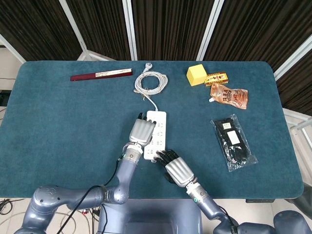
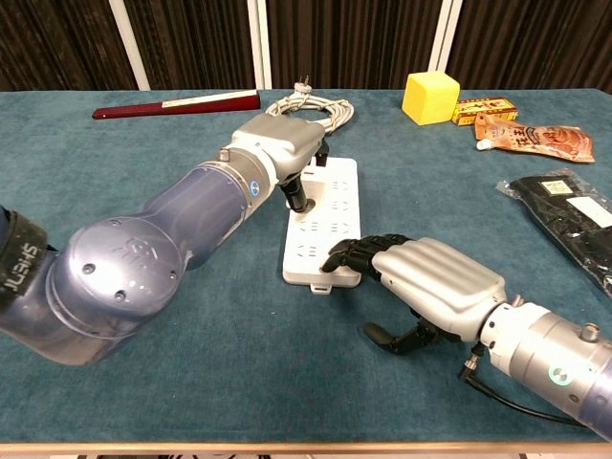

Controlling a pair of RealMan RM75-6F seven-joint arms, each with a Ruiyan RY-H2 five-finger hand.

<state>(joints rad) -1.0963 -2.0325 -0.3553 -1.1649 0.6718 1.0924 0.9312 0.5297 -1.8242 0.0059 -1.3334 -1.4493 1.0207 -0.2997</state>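
Power strip (image 1: pixel 156 135) lies near the middle of the tabletop (image 1: pixel 58 126), toward its near edge, its cord running to a coil (image 1: pixel 151 82) by the far edge. Our left hand (image 1: pixel 142 130) rests on its left side, fingers curled down, its black thumb beneath them. Our right hand (image 2: pixel 430 277) touches the near end with bent fingers (image 2: pixel 346 254), holding nothing. We judge the strip could slide or twist if one hand pushes harder.
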